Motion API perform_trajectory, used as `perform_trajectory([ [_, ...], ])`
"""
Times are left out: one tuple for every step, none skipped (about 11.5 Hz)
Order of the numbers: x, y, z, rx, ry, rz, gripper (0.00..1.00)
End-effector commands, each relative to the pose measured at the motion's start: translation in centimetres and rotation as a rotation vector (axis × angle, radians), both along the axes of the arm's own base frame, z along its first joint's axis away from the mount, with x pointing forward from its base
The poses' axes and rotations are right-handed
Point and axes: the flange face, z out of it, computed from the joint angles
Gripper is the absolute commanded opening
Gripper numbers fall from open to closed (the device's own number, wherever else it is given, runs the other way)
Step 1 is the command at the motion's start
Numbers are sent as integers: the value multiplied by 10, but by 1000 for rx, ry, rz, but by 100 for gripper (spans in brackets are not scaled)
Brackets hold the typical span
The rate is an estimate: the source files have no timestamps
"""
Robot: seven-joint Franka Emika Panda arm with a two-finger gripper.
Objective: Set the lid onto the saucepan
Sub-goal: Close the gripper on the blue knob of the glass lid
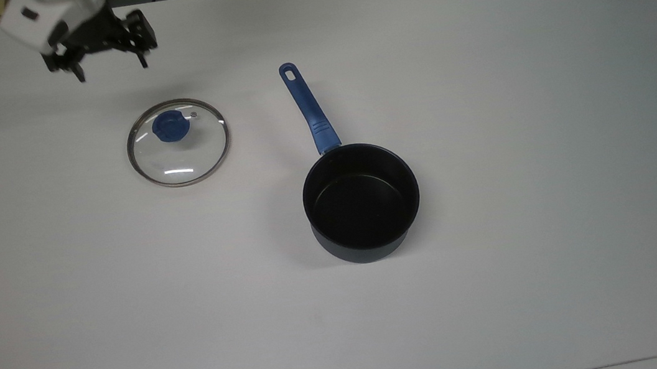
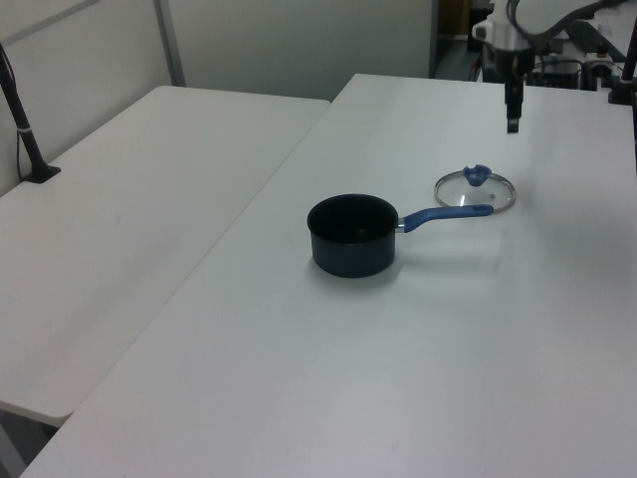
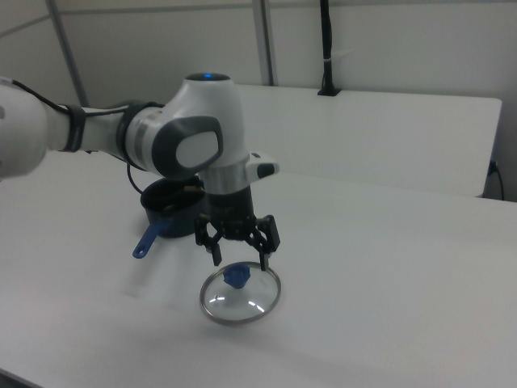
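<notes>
The lid [image 1: 178, 143], clear glass with a metal rim and a blue knob [image 1: 170, 127], lies flat on the white table [image 1: 501, 263]; it is also in the left view [image 2: 476, 188] and the right view [image 3: 240, 294]. The saucepan [image 1: 362, 202], dark with a black inside, stands to the top view's right of the lid, its long blue handle [image 1: 308, 110] pointing toward the far edge. My gripper [image 1: 110, 67] hangs open above the table, beyond the lid toward the top view's upper left, holding nothing. In the right view my gripper [image 3: 239, 259] hovers well above the table, not yet over the knob.
A second white table [image 2: 129, 229] adjoins on the left view's left, with a black post [image 2: 25, 129] at its edge. The arm's white body [image 3: 174, 137] stands in front of the saucepan [image 3: 171, 217] in the right view. Dark equipment [image 2: 537, 55] sits at the far edge.
</notes>
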Motion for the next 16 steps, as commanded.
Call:
perform_trajectory([
  [18, 16, -45, 37, 10, -5, 100],
  [26, 25, -56, 28, 3, -41, 100],
  [32, 31, -63, 20, -10, -59, 100],
  [35, 35, -67, 19, -17, -61, 100],
  [37, 40, -68, 22, -17, -51, 100],
  [40, 47, -74, 25, -14, -62, 100],
  [44, 54, -79, 23, -26, -69, 100],
  [49, 62, -88, 24, -32, -69, 100],
  [52, 62, -95, 22, -44, -74, 99],
  [55, 65, -103, 20, -49, -79, 91],
  [57, 69, -107, 23, -47, -78, 78],
  [57, 70, -107, 24, -45, -80, 54],
  [56, 70, -106, 24, -39, -80, 34],
  [56, 72, -103, 25, -41, -78, 27],
  [55, 73, -102, 26, -36, -77, 26],
  [54, 73, -100, 27, -29, -76, 17],
])
